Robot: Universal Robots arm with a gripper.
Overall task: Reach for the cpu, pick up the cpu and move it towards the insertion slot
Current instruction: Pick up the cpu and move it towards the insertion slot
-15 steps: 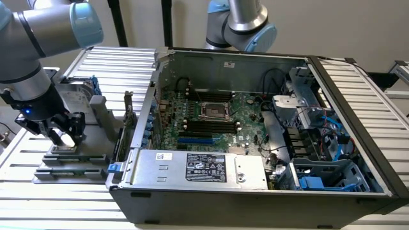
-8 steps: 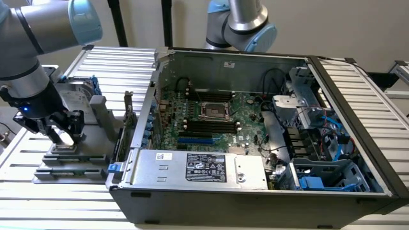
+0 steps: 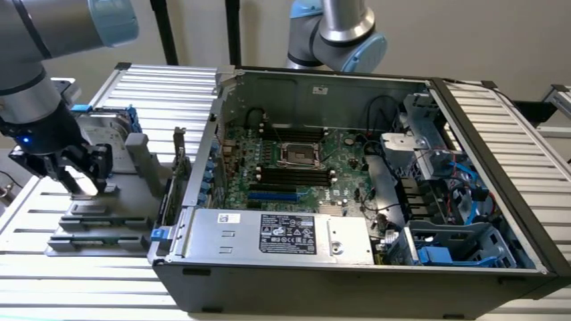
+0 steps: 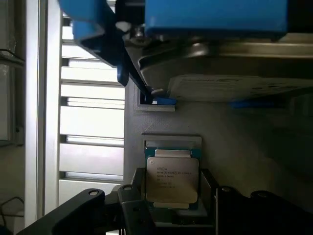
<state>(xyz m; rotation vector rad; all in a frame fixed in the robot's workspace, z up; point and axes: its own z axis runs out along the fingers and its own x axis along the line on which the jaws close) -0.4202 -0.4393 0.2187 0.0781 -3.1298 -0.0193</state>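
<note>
Exterior: gripper (image 3: 79, 184) sits over the grey holder tray (image 3: 98, 224) at the exterior view's left, well apart from the insertion slot (image 3: 299, 154) in the open PC case (image 3: 357, 284).
Wrist: fingers (image 4: 133, 208) look clamped on the cpu (image 4: 172, 180) by its side edges.
My read: keep the chip level and clear the case wall.

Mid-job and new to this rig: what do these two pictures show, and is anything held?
The exterior view shows a grey jointed robot arm with its end effector low over a grey plastic holder on the slatted metal table, beside an open dark computer case. The wrist view comes from a camera on that arm: the cpu, a small square silver-topped chip, lies in the holder at the end effector. Whether it is gripped, I cannot tell. The insertion slot, a silver-framed square socket, sits on the green circuit board inside the case.
</note>
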